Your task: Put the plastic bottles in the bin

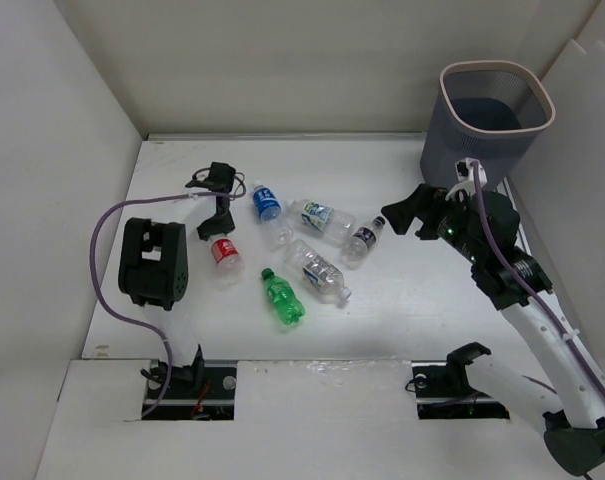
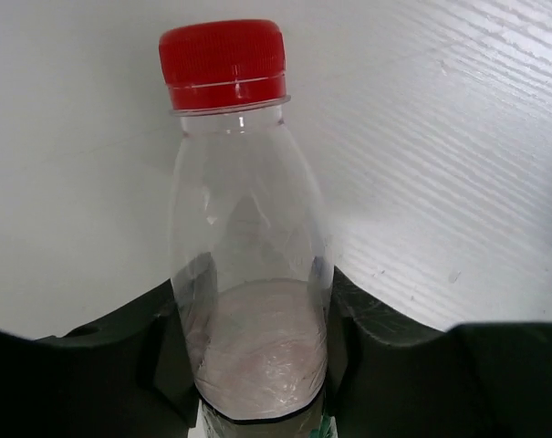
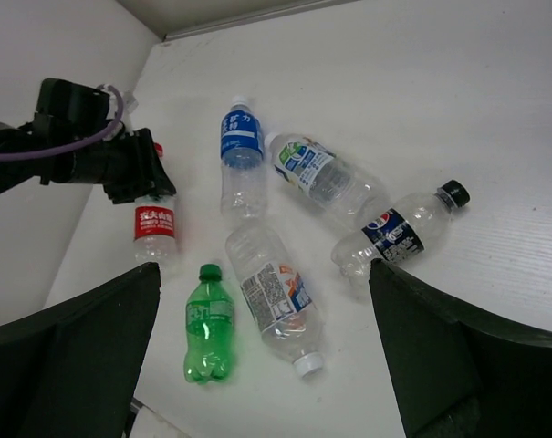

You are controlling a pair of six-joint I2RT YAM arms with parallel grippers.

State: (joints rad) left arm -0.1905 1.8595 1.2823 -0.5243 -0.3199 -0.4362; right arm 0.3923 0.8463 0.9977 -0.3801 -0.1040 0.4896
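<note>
- Top view: the six plastic bottles (image 1: 317, 270) lie on their sides in a loose cluster left of centre on the white surface (image 1: 412, 320). The bin (image 1: 447, 150) stands upright at the far right corner, well apart from them. The left pincer (image 1: 219, 215) is down on the red-capped bottle (image 1: 225, 252), the leftmost one and so the natural pick for that arm. The right pincer (image 1: 407, 212) hovers between cluster and bin, near the dark-labelled bottle (image 1: 362, 240).
- Left wrist view: the red-capped bottle (image 2: 248, 274) sits between the dark fingers (image 2: 120, 365), which are clamped against both flanks of its clear body, the cap (image 2: 223, 59) pointing away. Squeezing across the round body looks meant to stop it rolling when lifted.
- Right wrist view: the right pincer (image 3: 265, 274) is spread wide and holds nothing. It looks down over the green bottle (image 3: 208, 319) and its neighbours, probably poised to take the red-capped bottle from the left pincer.
</note>
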